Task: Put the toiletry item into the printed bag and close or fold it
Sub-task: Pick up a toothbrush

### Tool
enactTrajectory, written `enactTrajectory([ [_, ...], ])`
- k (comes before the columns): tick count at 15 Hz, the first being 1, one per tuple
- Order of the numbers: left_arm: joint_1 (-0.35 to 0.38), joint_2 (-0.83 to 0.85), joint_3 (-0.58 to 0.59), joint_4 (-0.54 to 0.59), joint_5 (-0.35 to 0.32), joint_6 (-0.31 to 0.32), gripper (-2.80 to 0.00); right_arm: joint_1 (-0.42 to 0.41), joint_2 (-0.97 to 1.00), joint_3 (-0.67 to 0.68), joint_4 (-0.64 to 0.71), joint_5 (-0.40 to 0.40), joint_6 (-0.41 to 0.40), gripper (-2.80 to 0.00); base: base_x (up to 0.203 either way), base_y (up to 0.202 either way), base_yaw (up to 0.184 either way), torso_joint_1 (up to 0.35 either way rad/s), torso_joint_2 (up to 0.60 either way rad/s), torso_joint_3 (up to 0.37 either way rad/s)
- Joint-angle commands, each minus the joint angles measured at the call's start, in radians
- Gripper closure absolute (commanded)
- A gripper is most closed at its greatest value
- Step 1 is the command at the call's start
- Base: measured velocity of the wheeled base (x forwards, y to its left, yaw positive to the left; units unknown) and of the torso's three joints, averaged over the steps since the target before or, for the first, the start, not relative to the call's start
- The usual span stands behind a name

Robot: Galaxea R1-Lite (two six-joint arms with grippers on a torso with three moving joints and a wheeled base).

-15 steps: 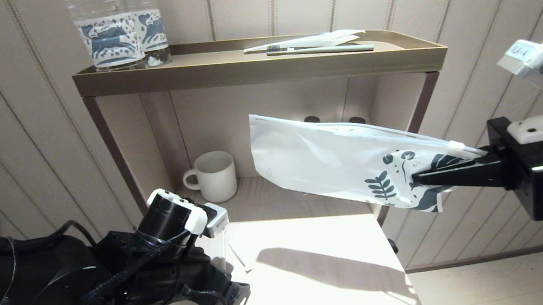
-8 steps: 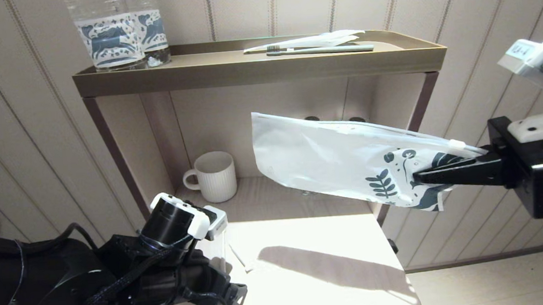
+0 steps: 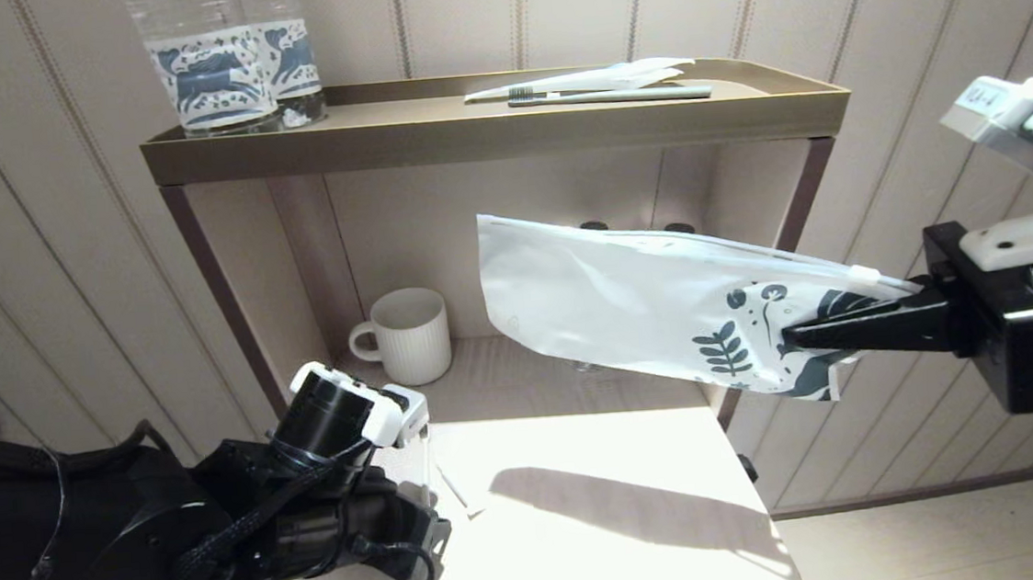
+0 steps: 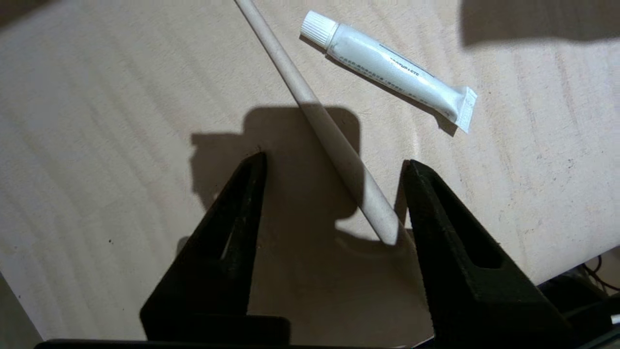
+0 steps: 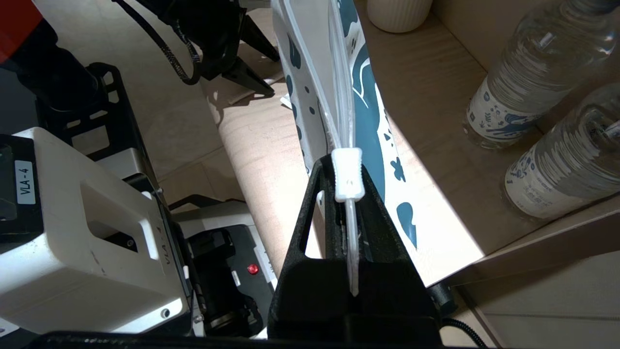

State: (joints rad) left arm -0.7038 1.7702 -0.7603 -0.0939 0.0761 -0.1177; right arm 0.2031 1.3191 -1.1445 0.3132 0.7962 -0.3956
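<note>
My right gripper (image 3: 790, 339) is shut on the right end of the printed bag (image 3: 628, 300) and holds it in the air in front of the lower shelf. In the right wrist view the bag (image 5: 368, 111) hangs edge-on from my right gripper (image 5: 339, 165), its white zip slider (image 5: 347, 174) at the fingertips. My left gripper (image 4: 334, 159) is open, pointing down at the table. The white toothbrush handle (image 4: 339, 150) lies slantwise between its fingers, untouched. The brush head is out of the left wrist view.
A small white toothpaste tube (image 4: 387, 68) lies beside the handle. A ribbed mug (image 3: 409, 335) stands on the lower shelf. The top tray (image 3: 486, 136) holds two bottles (image 3: 213, 65), a grey-green toothbrush (image 3: 612, 95) and a plain white wrapper (image 3: 610, 75).
My left arm has shifted slightly above the table. The right gripper and the bag have stayed almost still.
</note>
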Motion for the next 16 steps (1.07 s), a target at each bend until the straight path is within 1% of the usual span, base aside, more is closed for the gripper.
enactTrajectory([
  [1, 0.000, 0.003, -0.002, 0.002, -0.001, 0.000, 0.00, -0.007, 0.003, -0.001, 0.001, 0.005, -0.003, 0.00, 0.000, 0.000, 0.000, 0.000, 0.00, 0.000],
  [4, 0.000, -0.004, -0.002, -0.001, -0.002, -0.004, 0.00, -0.021, 0.002, -0.006, 0.003, 0.026, -0.002, 0.00, 0.000, 0.000, 0.000, 0.000, 0.00, 0.000],
  [10, 0.000, -0.032, -0.006, -0.005, -0.005, -0.005, 0.00, -0.019, 0.002, -0.003, 0.003, 0.026, -0.003, 0.00, 0.000, 0.000, 0.000, 0.000, 0.00, 0.000],
  [11, 0.000, -0.031, -0.016, -0.006, -0.005, -0.009, 0.00, -0.019, 0.003, 0.000, 0.003, 0.026, -0.003, 0.00, 0.000, 0.000, 0.000, 0.000, 0.00, 0.000],
  [13, 0.000, -0.023, -0.030, -0.006, -0.004, -0.045, 0.00, -0.019, 0.009, 0.002, 0.003, 0.026, -0.003, 0.00, 0.000, 0.000, 0.000, 0.000, 0.00, 0.000],
  [16, 0.000, -0.025, -0.042, -0.008, -0.010, -0.056, 0.00, -0.017, 0.011, 0.003, 0.003, 0.026, -0.005, 0.00, 0.000, 0.000, 0.000, 0.000, 0.00, 0.000],
])
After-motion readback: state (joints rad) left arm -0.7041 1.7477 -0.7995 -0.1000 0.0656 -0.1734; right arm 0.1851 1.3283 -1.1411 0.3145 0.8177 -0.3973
